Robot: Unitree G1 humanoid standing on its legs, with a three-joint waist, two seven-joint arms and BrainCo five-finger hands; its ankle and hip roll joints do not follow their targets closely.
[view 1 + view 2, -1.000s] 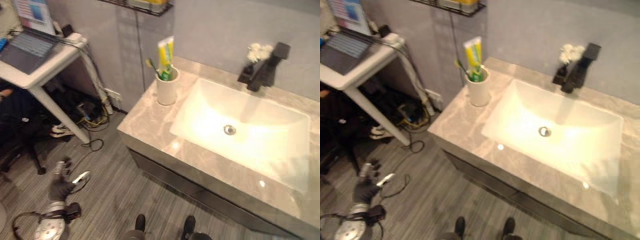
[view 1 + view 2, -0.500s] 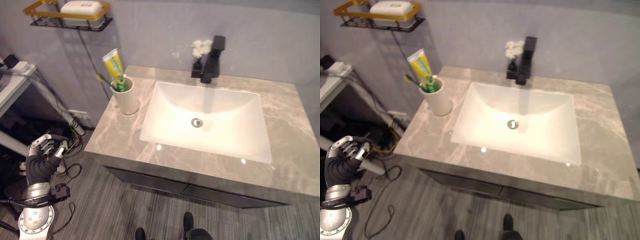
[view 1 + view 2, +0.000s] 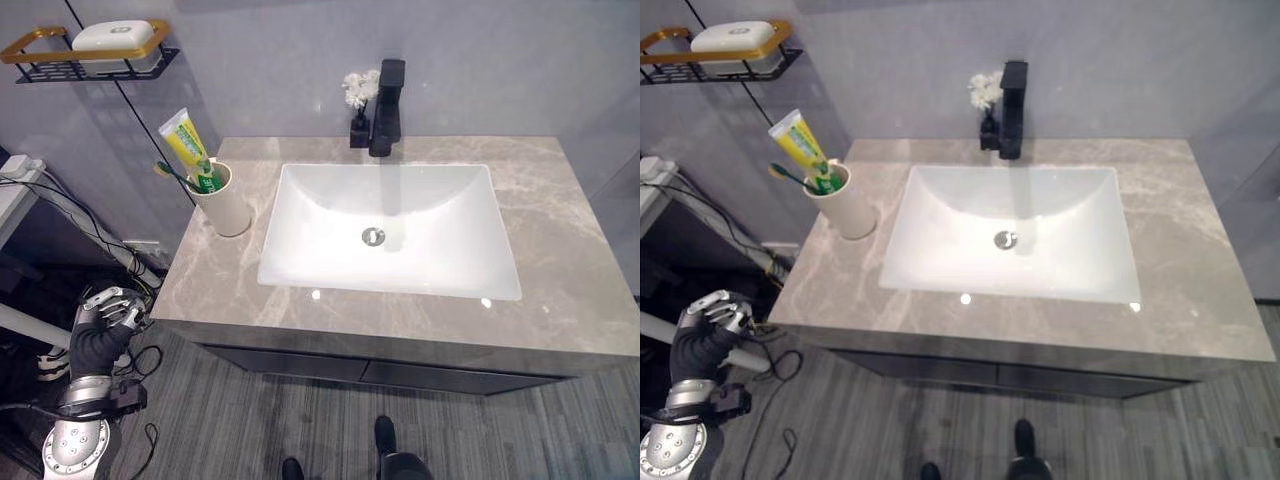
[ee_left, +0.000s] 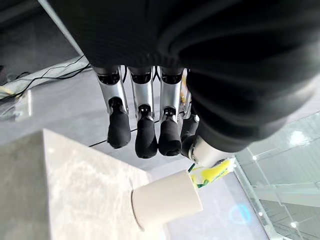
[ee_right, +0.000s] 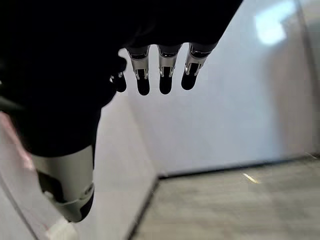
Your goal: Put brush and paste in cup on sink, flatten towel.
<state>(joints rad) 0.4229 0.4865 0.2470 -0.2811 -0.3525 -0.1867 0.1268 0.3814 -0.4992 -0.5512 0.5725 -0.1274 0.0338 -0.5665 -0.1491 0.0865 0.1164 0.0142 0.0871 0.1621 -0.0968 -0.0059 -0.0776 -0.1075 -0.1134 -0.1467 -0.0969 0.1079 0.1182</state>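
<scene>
A cream cup (image 3: 224,204) stands on the grey marble counter (image 3: 575,250), to the left of the white sink (image 3: 320,235). A yellow-green toothpaste tube (image 3: 184,146) and a green toothbrush (image 3: 171,173) stand in the cup. My left hand (image 3: 99,338) hangs beside the counter's left corner, over the floor, with relaxed fingers and nothing in it. In the left wrist view its fingers (image 4: 145,135) hang just before the cup (image 4: 167,200) and the tube (image 4: 214,172). My right hand (image 5: 162,65) has straight fingers and holds nothing, with a plain wall and floor beyond it.
A black faucet (image 3: 387,106) and a small vase of white flowers (image 3: 355,92) stand behind the sink. A wall shelf with a gold rim (image 3: 88,52) carries a white soap. A white table's edge (image 3: 10,195) and cables lie to the left.
The camera has swung round to face the counter squarely. Cup, tube and brush have kept their place. My left hand remains at the left, its fingers now more bent.
</scene>
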